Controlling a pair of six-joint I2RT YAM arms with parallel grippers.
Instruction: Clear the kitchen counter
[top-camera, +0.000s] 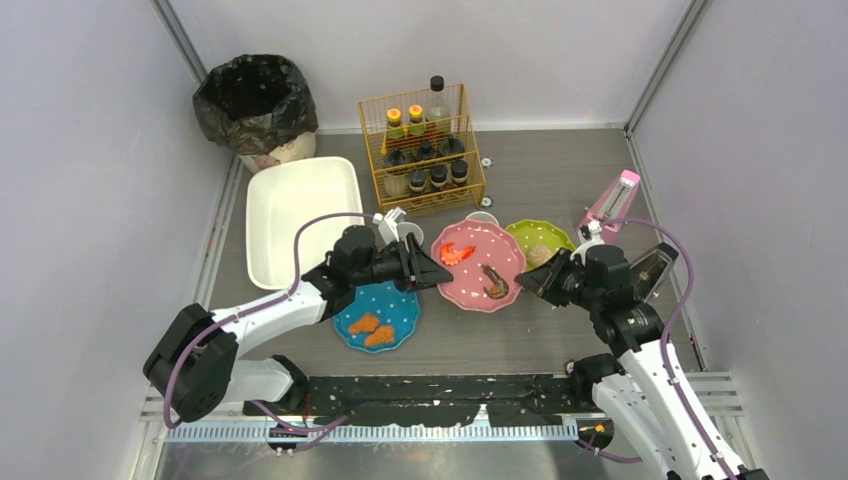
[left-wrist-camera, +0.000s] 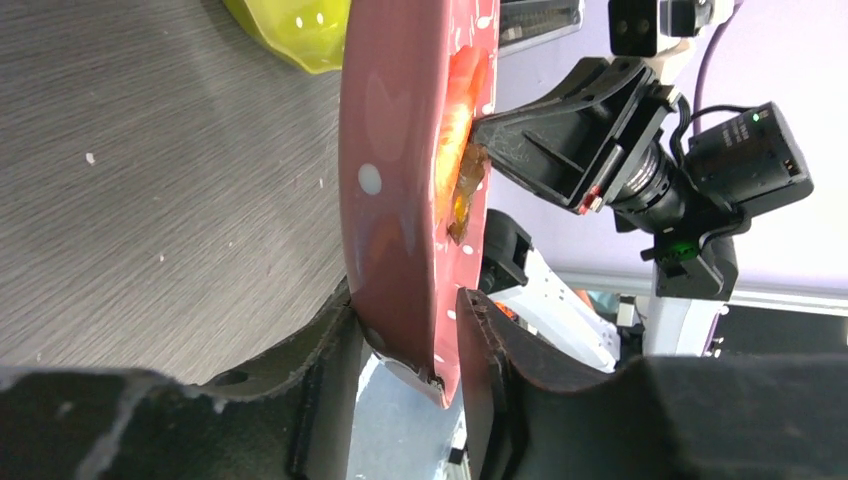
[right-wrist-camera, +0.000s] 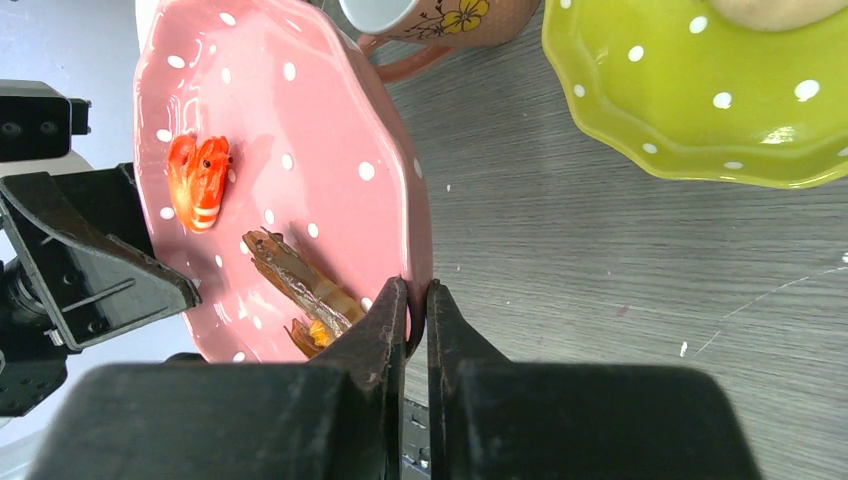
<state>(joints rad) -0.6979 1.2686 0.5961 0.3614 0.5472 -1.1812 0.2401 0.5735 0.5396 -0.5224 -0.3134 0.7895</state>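
A pink dotted plate (top-camera: 485, 262) (left-wrist-camera: 400, 150) (right-wrist-camera: 300, 150) is held in the air over the middle of the kitchen counter (top-camera: 540, 170). It carries a red shrimp (top-camera: 457, 253) (right-wrist-camera: 198, 180) and a brown shrimp (top-camera: 495, 283) (right-wrist-camera: 300, 285). My right gripper (top-camera: 530, 283) (right-wrist-camera: 418, 290) is shut on the plate's right rim. My left gripper (top-camera: 435, 272) (left-wrist-camera: 410, 300) straddles the left rim. One finger lies against the plate's underside, and a thin gap shows at the other.
A green plate (top-camera: 538, 240) (right-wrist-camera: 690, 90) and a flowered mug (top-camera: 482, 217) (right-wrist-camera: 440, 20) sit just behind the pink plate. A blue plate with food (top-camera: 378, 318) lies under my left arm. Further back stand a white tub (top-camera: 300, 215), a wire basket of bottles (top-camera: 425, 150) and a lined bin (top-camera: 255, 105).
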